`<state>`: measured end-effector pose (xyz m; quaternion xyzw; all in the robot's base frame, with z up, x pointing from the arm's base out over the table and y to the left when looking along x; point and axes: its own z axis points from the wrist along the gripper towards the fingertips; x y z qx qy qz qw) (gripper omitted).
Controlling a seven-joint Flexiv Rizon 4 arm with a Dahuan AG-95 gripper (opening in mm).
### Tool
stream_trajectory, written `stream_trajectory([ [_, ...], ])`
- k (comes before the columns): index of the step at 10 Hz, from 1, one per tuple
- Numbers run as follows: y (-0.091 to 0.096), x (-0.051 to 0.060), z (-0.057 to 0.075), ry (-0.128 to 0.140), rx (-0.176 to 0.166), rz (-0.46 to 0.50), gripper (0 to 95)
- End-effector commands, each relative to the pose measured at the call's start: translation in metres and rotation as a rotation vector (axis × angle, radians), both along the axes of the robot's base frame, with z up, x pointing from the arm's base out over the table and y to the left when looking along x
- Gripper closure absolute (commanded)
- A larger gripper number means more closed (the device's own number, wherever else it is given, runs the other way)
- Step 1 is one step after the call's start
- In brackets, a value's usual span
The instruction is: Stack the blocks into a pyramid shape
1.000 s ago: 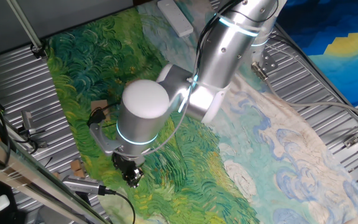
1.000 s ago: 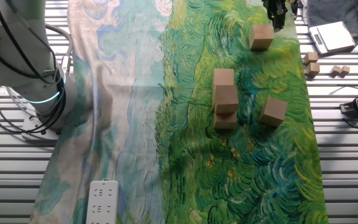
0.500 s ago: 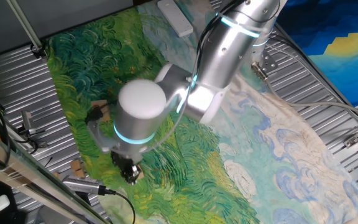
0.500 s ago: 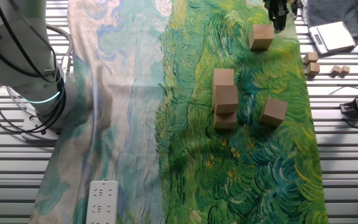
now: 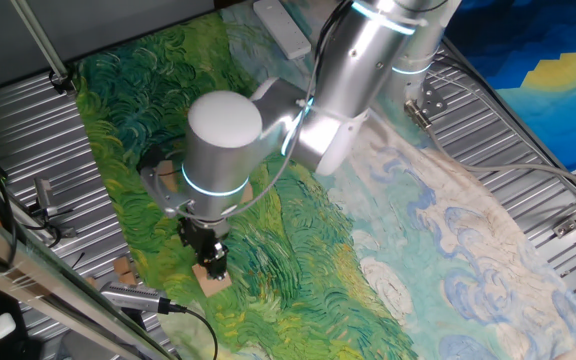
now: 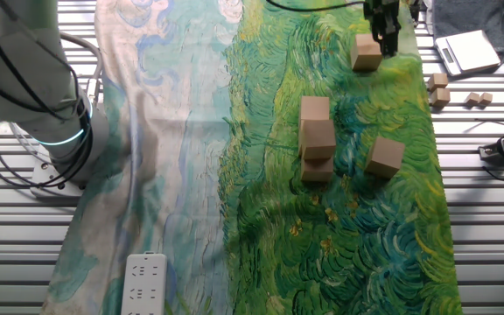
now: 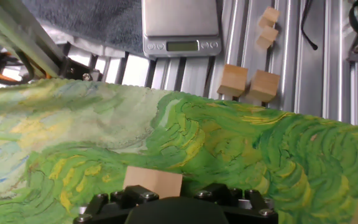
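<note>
One tan wooden block (image 5: 211, 280) (image 6: 367, 52) lies alone near the cloth's edge. My gripper (image 5: 211, 262) (image 6: 383, 29) hangs just above and beside it, fingers apart with nothing between them. In the hand view the same block (image 7: 153, 182) shows right in front of the black gripper body, and the fingertips are hidden. Three more blocks (image 6: 318, 137) are bunched mid-cloth, the middle one seeming higher. Another block (image 6: 385, 156) lies tilted beside them. The arm hides most of that group in the first fixed view, except one block (image 5: 160, 171).
A green painted cloth (image 6: 357, 236) covers the slatted metal table. Off its edge lie small wooden pieces (image 6: 437, 90) (image 7: 248, 83) and a digital scale (image 7: 180, 18) (image 6: 468, 51). A white power strip (image 6: 144, 284) lies at the cloth's far end.
The gripper has shifted sideways; the lone block, hidden under the hand a second ago, now shows below the fingers. No block has moved.
</note>
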<state>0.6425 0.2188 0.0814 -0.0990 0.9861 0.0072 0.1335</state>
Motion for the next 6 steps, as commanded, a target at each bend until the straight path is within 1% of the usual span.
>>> stream_trajectory([
  [1,0.0,-0.003,-0.001,-0.001,-0.005,-0.007,0.0],
  [2,0.0,-0.003,-0.003,-0.001,-0.006,-0.008,0.0],
  [3,0.003,-0.005,-0.011,-0.004,-0.005,-0.015,0.0],
  [4,0.005,-0.005,-0.016,-0.004,-0.006,-0.021,0.0],
  [5,0.009,-0.006,-0.024,-0.003,-0.005,-0.033,0.0],
  [6,0.014,-0.007,-0.029,-0.004,-0.006,-0.044,0.0],
])
